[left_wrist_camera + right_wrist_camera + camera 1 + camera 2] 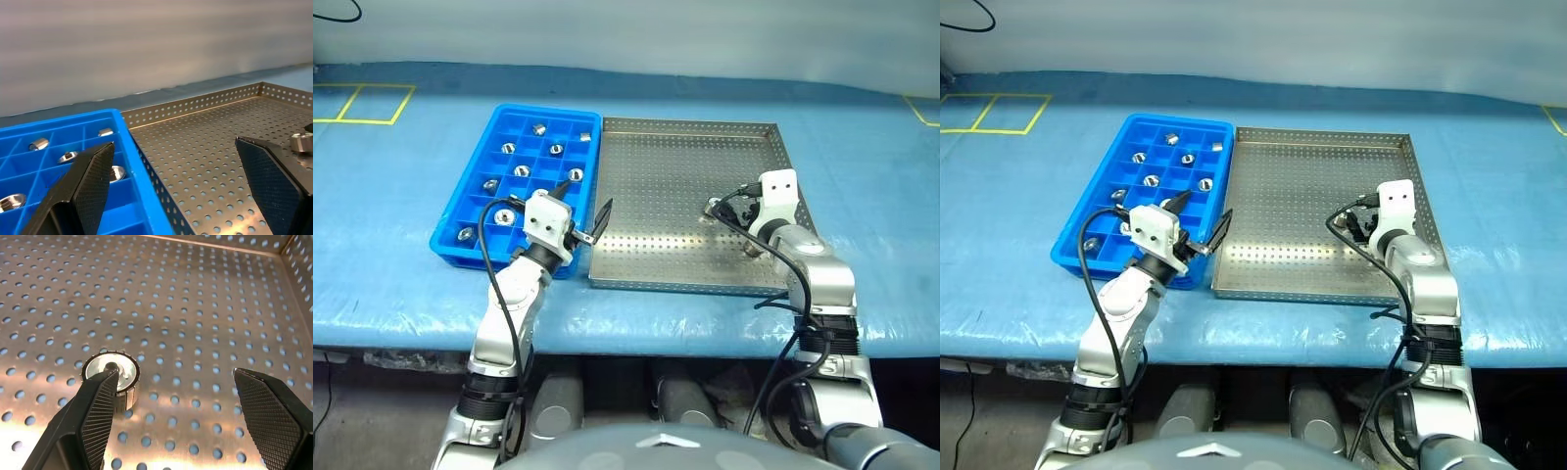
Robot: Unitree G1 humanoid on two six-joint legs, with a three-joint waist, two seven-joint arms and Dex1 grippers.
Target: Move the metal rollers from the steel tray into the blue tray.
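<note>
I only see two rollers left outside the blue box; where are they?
The last two metal rollers lie on the steel tray, toward its right side, one just ahead of the open right gripper and one under the right arm.

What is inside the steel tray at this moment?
Two metal rollers lie on the steel tray, near the open right tool. The floor under the right arm is partly covered, so any other rollers there cannot be seen.

At least 11 metal rollers (522, 170), 2 trays (690, 284).
</note>
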